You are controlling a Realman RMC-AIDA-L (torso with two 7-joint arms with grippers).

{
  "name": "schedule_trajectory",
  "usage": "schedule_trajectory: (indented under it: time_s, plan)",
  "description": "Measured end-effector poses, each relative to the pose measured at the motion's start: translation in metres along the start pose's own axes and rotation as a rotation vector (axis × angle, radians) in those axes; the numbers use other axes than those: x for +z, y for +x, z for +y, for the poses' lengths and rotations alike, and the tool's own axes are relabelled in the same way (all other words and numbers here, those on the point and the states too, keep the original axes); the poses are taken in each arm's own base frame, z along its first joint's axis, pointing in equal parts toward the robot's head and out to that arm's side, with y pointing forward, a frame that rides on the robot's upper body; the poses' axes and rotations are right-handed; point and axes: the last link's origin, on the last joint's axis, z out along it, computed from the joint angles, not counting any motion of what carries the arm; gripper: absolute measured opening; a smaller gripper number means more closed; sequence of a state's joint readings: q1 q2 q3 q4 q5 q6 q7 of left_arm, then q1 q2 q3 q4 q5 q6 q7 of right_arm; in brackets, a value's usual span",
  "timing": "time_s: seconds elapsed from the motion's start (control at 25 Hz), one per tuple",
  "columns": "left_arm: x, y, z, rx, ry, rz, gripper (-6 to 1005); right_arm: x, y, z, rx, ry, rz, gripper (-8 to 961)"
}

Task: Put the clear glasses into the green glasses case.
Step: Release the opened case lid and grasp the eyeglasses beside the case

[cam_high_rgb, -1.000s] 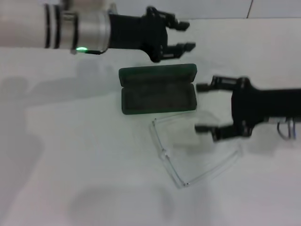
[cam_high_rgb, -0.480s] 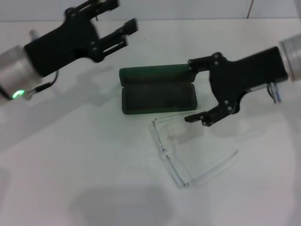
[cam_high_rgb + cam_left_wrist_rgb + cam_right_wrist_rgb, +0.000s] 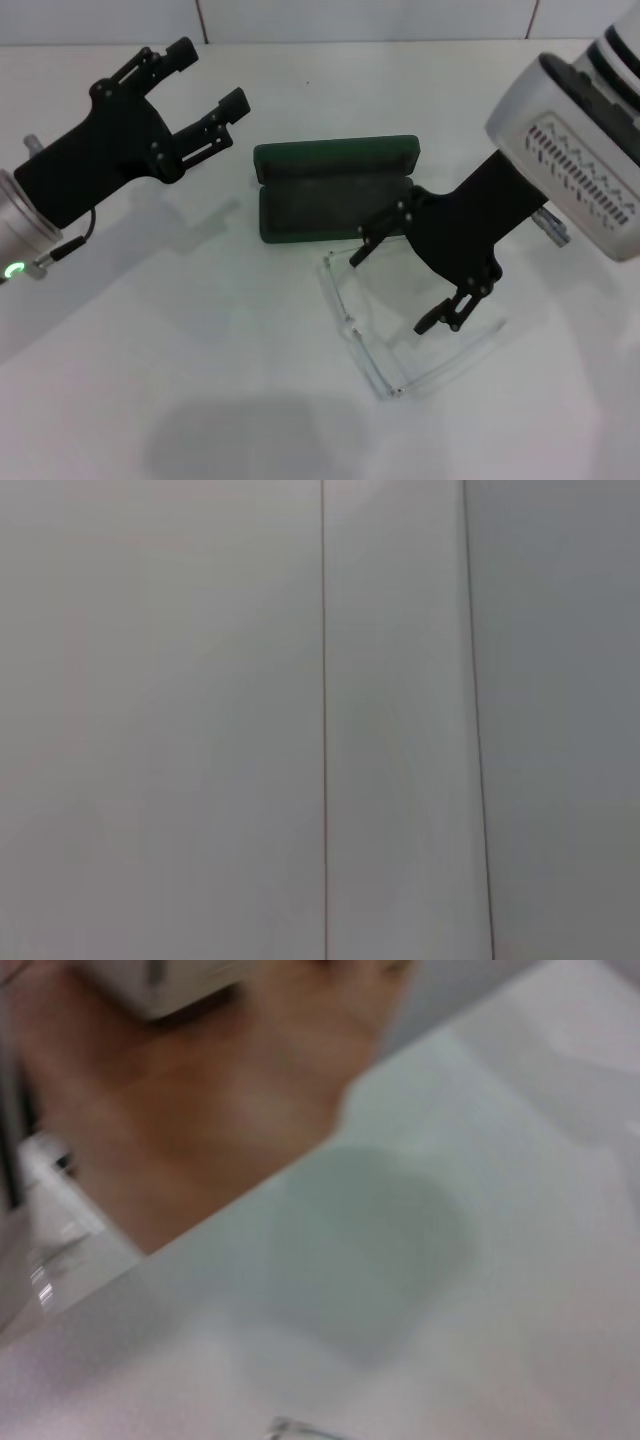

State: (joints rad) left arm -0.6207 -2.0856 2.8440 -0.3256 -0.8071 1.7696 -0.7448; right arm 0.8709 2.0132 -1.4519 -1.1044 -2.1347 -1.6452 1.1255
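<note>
The case lies open at frame center on the table. The glasses lie unfolded just below it. The right gripper, fingers spread and empty, hovers over the glasses. The left gripper, also spread and empty, sits upper left.
</note>
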Motion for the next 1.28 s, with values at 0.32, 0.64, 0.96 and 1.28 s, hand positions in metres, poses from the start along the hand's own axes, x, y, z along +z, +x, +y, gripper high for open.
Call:
schedule_trajectory:
  time_s: [0.32, 0.64, 0.96, 1.28]
  plan:
    - [-0.011, -0.007, 0.006, -0.041, 0.052, 0.016, 825, 0.014, -0.014, -0.008, -0.285, -0.167, 0.115, 864]
    - [-0.017, -0.014, 0.006, -0.067, 0.140, 0.042, 824, 0.022, -0.012, -0.010, -0.517, -0.241, 0.177, 853]
    - [-0.020, -0.017, 0.007, -0.067, 0.179, 0.055, 824, 0.040, -0.009, -0.018, -0.647, -0.225, 0.266, 842]
    - [-0.021, -0.017, 0.005, -0.064, 0.185, 0.049, 823, 0.043, -0.022, -0.022, -0.689, -0.190, 0.244, 832]
